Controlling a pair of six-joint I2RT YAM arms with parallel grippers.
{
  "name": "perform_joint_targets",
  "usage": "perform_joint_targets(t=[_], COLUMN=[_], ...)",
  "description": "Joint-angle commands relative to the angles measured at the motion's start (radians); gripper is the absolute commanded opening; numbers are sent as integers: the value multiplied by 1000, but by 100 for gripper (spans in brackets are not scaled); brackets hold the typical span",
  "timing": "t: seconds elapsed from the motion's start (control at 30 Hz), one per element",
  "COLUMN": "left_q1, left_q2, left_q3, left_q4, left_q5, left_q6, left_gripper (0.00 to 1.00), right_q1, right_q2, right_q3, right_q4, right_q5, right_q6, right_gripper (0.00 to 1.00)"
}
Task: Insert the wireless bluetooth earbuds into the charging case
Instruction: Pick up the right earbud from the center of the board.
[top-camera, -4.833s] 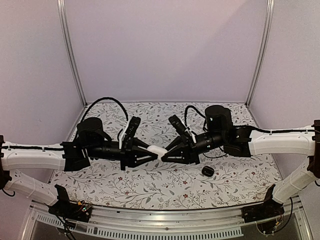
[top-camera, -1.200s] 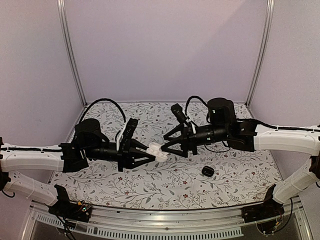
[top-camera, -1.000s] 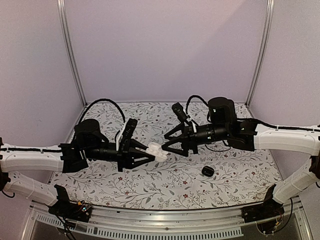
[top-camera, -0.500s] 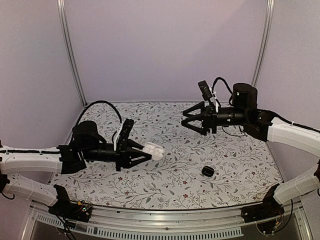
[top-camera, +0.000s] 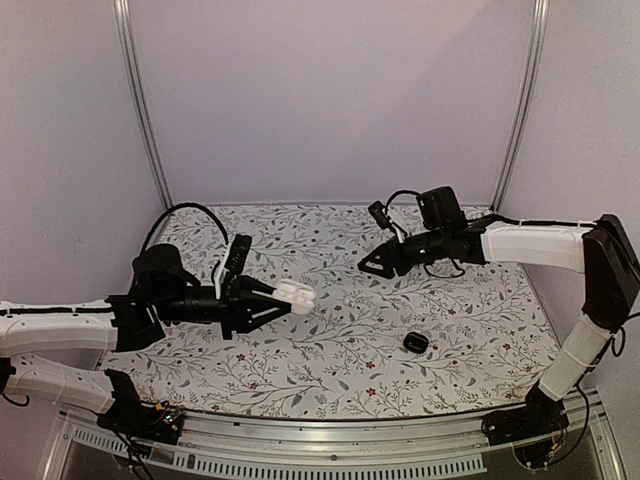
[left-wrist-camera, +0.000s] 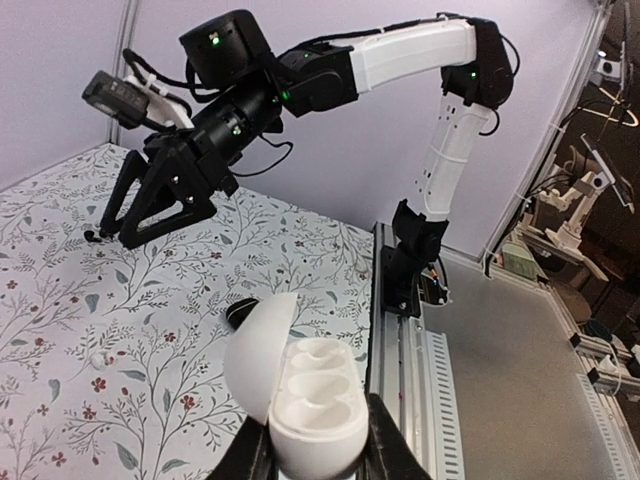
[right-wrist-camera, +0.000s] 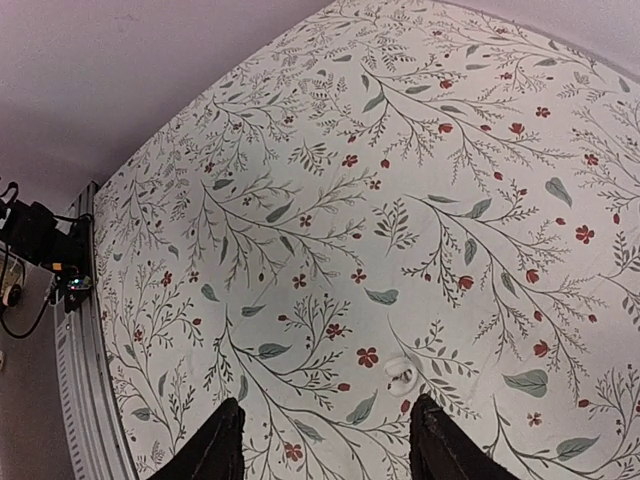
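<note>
Between the parted fingers of the right end effector (right-wrist-camera: 326, 405) nothing is held; only bare counter (right-wrist-camera: 300, 200) is seen in the gap. Just beyond the tips, at about 2 o'clock from their midpoint in the right wrist view and close to the inner side of the right-hand finger, a small white earbud (right-wrist-camera: 400, 375) is seen lying on the counter, untouched. It is too small for its long axis or heading to be told; only a rounded body can be made out. No dark earbud pieces can be found in any view.

The right arm is judged much the nearer to the earbud, so a short descent with a slight shift toward 2 o'clock would be called for before closing.

Well apart, toward 8 o'clock in the top view, the open white charging case (left-wrist-camera: 310, 400) is clamped at its base by the left end effector (left-wrist-camera: 318, 455). Its long axis is laid from 12 to 6 o'clock in the left wrist view, with both sockets empty and facing up and the lid swung toward 10 o'clock. A black rounded case (top-camera: 415, 343) is seen on the counter at 5 o'clock from the right end effector.
</note>
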Motion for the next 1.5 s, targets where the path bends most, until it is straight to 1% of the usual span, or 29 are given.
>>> perform_joint_targets(t=[0.0,0.2,0.27,0.4,0.5,0.67,1.07,1.47], left_q1=[19,19,19,19,18,19,18,19], left_q2=[-30,-31,-30,-28,-29,-36,-45,-51], left_q3=[-22,-39,-37,-34,-34,-39,-40,-46], left_q4=[32,52,53,53,53,52,42,41], left_q5=[-3,10,15,14,14,11,2,-3], left_q6=[-12,-6,-6,-4,-3,-3,2,6], left_gripper=[0,0,0,0,0,0,0,0], right_q1=[-3,-3,-3,7,15,23,39,65], right_q2=[104,249,290,343,380,404,469,477], right_q3=[78,160,185,219,240,235,264,265], right_q4=[-50,-71,-82,-96,-126,-133,-168,-178], right_q5=[71,94,76,71,99,130,145,125], right_q6=[-17,-18,-51,-61,-76,-84,-101,-126], right_gripper=[53,48,47,45,41,37,35,33])
